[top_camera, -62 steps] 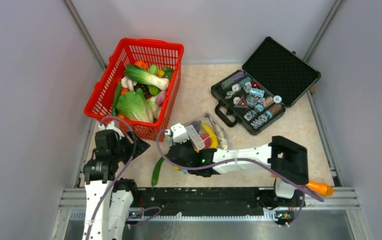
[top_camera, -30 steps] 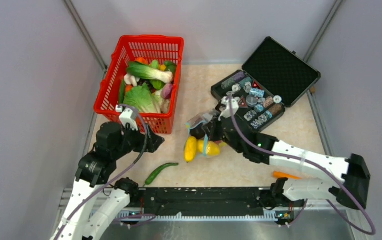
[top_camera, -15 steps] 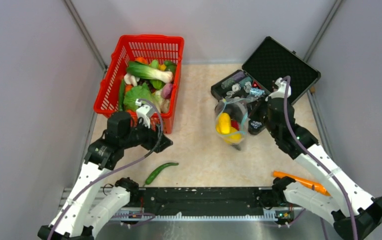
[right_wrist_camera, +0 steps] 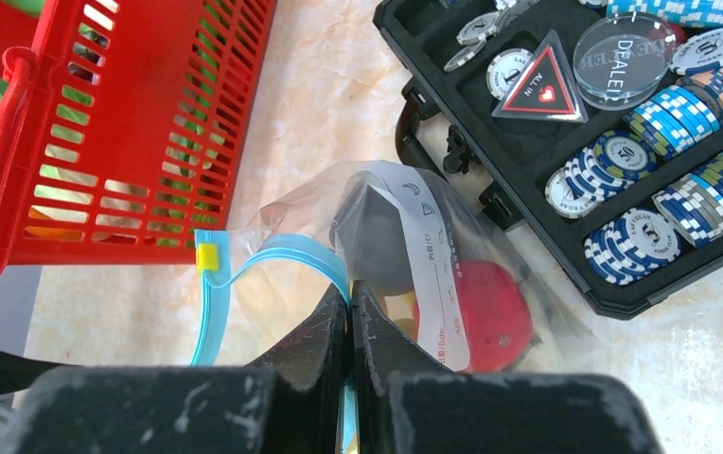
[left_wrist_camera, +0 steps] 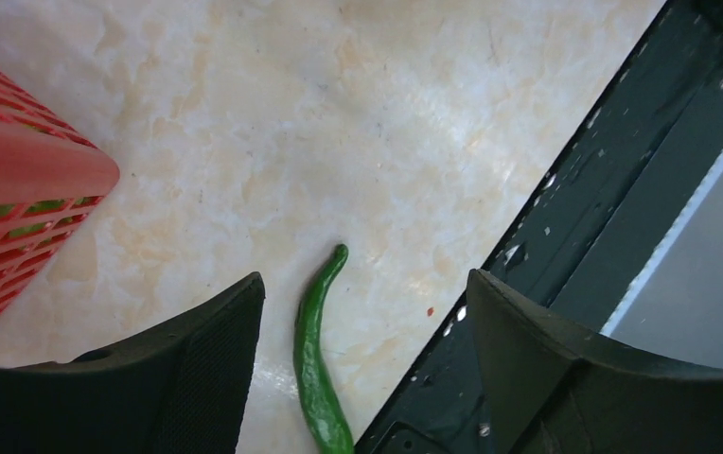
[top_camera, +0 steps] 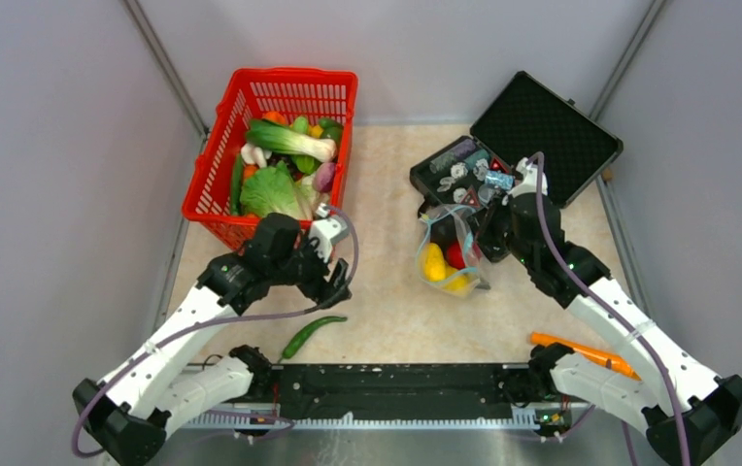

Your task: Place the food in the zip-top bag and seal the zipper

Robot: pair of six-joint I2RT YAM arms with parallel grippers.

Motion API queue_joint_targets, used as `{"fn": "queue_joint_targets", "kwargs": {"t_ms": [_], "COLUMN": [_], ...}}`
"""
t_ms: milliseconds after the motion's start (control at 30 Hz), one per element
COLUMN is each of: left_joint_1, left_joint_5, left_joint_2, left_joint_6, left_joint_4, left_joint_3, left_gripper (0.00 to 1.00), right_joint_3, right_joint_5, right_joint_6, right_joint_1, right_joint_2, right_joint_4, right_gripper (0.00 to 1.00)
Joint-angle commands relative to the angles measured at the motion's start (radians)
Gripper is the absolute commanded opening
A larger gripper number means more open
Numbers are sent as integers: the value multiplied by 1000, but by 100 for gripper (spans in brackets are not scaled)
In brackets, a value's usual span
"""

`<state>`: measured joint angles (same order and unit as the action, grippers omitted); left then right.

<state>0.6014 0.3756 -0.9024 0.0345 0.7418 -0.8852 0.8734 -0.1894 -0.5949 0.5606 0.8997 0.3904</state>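
The clear zip-top bag [top_camera: 450, 254] rests on the table with yellow pieces [top_camera: 433, 262] and a red round one [right_wrist_camera: 479, 312] inside. Its mouth gapes, the light-blue zipper [right_wrist_camera: 273, 253] curving open with a yellow slider [right_wrist_camera: 206, 256]. My right gripper [right_wrist_camera: 349, 305] is shut on the zipper strip at the bag's mouth; in the top view it [top_camera: 481, 236] sits at the bag's right side. A long green pepper [top_camera: 311, 335] lies on the table near the front rail. My left gripper [left_wrist_camera: 365, 293] is open above it, the pepper [left_wrist_camera: 315, 359] between the fingers. More food fills the red basket.
The red mesh basket [top_camera: 251, 105] stands at the back left, close to my left arm. An open black case [top_camera: 544, 131] of chips lies at the back right, right behind the bag. An orange tool [top_camera: 581, 351] lies by the right base. The black front rail [top_camera: 396, 374] borders the pepper.
My left gripper has swung right from the basket to above the green pepper. My right gripper has raised the bag's mouth, still pinching its zipper.
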Motion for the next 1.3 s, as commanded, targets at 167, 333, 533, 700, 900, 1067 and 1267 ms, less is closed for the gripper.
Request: {"fn": "queue_joint_targets", "kwargs": {"t_ms": [167, 333, 533, 700, 900, 1067, 1267], "left_joint_1": [83, 83, 91, 94, 108, 124, 129], "left_joint_5": [-214, -312, -320, -274, -235, -236, -254], "left_joint_2": [-239, -426, -532, -479, -531, -629, -656], "left_joint_6": [221, 268, 287, 323, 347, 339, 346], "left_joint_4": [19, 91, 90, 99, 132, 141, 128], "left_joint_3": [5, -5, 31, 50, 47, 12, 26], "left_gripper": [78, 78, 70, 74, 71, 55, 46], "right_joint_3": [22, 26, 23, 15, 2, 2, 0], "right_joint_5": [27, 25, 20, 21, 38, 35, 32], "right_joint_6": [10, 17, 14, 8, -7, -8, -6], "right_joint_1": [-2, -2, -2, -2, -2, -2, -2], "right_joint_2": [-47, -80, -106, -107, -105, -106, -110], "right_joint_4": [-26, -14, -13, -25, -50, -49, -50], "right_gripper": [0, 0, 0, 0, 0, 0, 0]}}
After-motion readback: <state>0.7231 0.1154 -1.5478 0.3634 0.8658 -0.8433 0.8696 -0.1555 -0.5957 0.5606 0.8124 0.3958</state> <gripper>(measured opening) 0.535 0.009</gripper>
